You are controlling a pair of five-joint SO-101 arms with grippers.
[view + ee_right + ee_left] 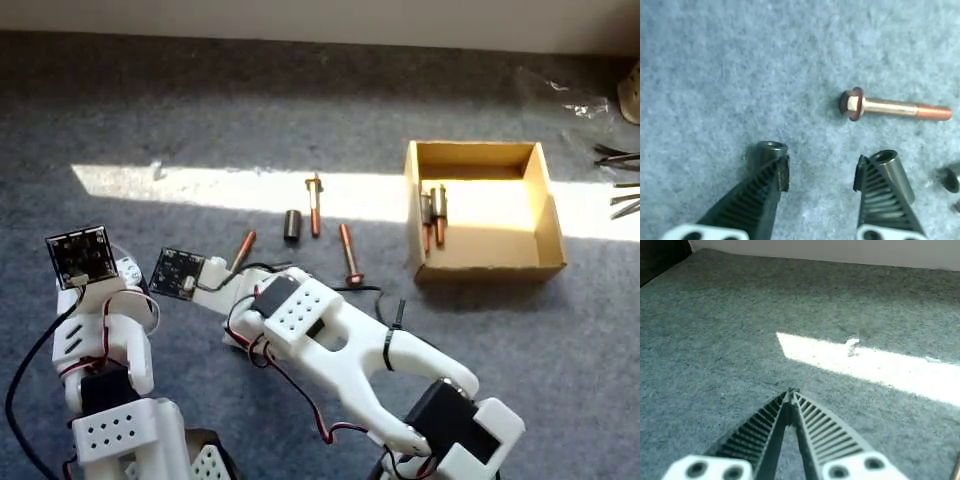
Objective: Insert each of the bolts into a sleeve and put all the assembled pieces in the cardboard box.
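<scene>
right gripper [820, 172] is nearest, low over the grey carpet [715, 60]. its two dark ribbed fingers [757, 195] are spread wide and nothing is between them. one dark sleeve [771, 149] stands just at the tip of one finger. a second sleeve [896, 172] lies along the outer side of the other finger. i cannot tell whether they touch the fingers. a copper bolt [897, 107] lies on the carpet a little beyond the fingertips, apart from both sleeves. near the second sleeve a part of a third sleeve [952, 179] shows.

left gripper [790, 394] hangs over bare carpet, its fingers pressed together at the tips and holding nothing. a band of sunlight [880, 365] crosses the carpet beyond it.

seen from above, both arms come in from the near edge of the carpet. the left arm [105, 340] is by the near left corner and the right arm [340, 345] is stretched toward the middle. in the middle lie three bolts: one bolt [243, 250] just beside the right arm's end, another bolt [348, 253] near it, and a farther bolt [314, 208] in the sunlight with a loose sleeve [292, 225] just beside it. the cardboard box [548, 215] stands open toward the right edge. two assembled pieces [432, 215] lie side by side in it, along the wall that faces the bolts.
</scene>
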